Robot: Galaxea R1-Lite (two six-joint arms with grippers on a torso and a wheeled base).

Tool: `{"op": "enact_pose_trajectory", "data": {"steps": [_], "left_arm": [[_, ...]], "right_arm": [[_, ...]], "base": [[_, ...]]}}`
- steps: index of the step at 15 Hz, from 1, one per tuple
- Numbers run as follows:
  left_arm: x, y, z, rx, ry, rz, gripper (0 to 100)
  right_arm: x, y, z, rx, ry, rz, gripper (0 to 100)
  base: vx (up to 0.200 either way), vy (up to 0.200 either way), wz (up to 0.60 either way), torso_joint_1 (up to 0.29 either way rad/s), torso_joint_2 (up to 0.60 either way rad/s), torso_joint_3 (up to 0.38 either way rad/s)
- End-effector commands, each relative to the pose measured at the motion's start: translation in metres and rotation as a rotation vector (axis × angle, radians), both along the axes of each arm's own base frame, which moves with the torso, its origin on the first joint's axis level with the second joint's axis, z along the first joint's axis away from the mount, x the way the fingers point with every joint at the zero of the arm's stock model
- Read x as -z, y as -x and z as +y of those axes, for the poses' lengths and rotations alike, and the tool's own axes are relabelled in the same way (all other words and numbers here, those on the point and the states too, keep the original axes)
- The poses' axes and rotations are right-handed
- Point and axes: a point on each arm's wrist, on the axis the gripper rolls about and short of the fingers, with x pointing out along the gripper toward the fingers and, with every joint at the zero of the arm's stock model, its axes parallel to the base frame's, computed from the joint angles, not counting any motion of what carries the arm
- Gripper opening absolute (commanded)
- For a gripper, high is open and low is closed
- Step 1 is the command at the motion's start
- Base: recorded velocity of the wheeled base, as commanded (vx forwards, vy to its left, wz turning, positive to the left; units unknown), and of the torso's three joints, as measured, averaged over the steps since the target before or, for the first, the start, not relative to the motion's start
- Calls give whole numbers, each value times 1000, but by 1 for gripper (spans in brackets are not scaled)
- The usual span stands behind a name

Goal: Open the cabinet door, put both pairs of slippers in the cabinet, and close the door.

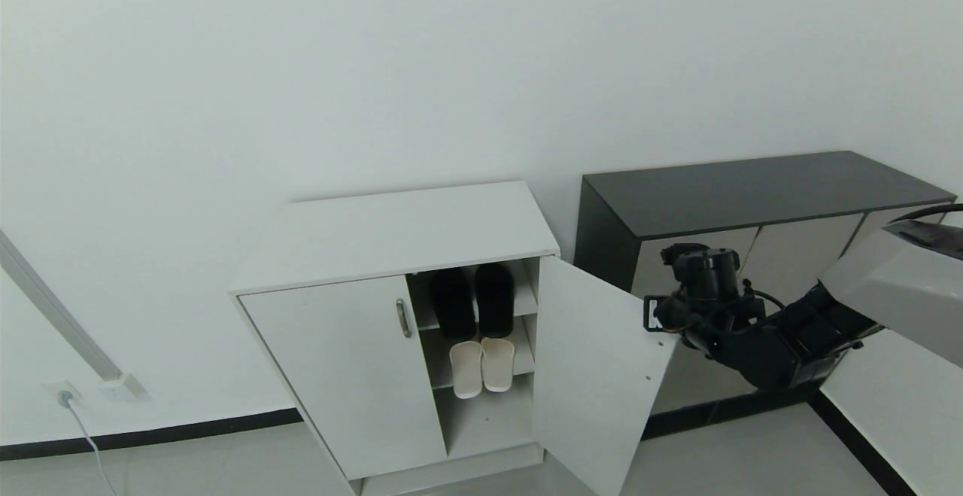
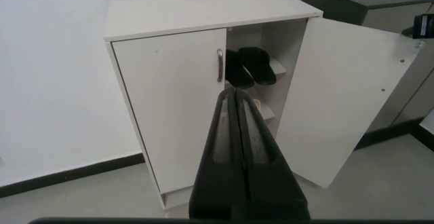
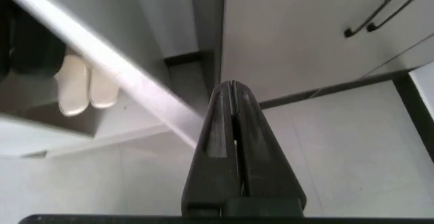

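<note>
The white cabinet (image 1: pixel 391 232) has its left door (image 1: pixel 346 368) shut and its right door (image 1: pixel 594 375) swung wide open. Black slippers (image 1: pixel 474 302) lie on the upper shelf and cream slippers (image 1: pixel 481 366) on the shelf below. My right gripper (image 1: pixel 651 314) is shut, empty, and right by the open door's outer edge; I cannot tell whether it touches. In the right wrist view the right gripper (image 3: pixel 232 87) points at the door edge (image 3: pixel 122 75), with the cream slippers (image 3: pixel 81 88) beyond. My left gripper (image 2: pixel 234 94) is shut and empty, some way in front of the cabinet (image 2: pixel 203 10).
A black-topped sideboard (image 1: pixel 752 187) stands against the wall right of the cabinet, just behind the open door. A wall socket with a cable (image 1: pixel 66 397) is low on the left. Bare grey floor (image 1: pixel 737 458) lies in front.
</note>
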Motion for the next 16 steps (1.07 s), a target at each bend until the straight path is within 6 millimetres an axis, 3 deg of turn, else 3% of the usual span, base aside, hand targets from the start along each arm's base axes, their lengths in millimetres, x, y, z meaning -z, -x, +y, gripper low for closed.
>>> {"op": "enact_pose_trajectory", "data": {"steps": [1,3,5,9,13,16], "left_arm": [[0,0,0,0,0,1,0],[0,0,0,0,0,1,0],[0,0,0,0,0,1,0],[0,0,0,0,0,1,0],[0,0,0,0,0,1,0],[0,0,0,0,2,1,0]], "right_arm": [[-19,39,29,-110,-2,-6,0],[-32,73,54,-213,-7,-16,0],[-48,94,60,-260,-22,-41,0],[-54,111,53,-297,-27,-47,0],[-50,119,59,-329,-21,-32,0],[-45,131,64,-402,-28,-7,0]], "base": [[0,0,0,0,0,0],[0,0,0,0,0,0],[0,0,0,0,0,0],[0,0,0,0,0,0],[0,0,0,0,0,0],[0,0,600,1,7,2]]}}
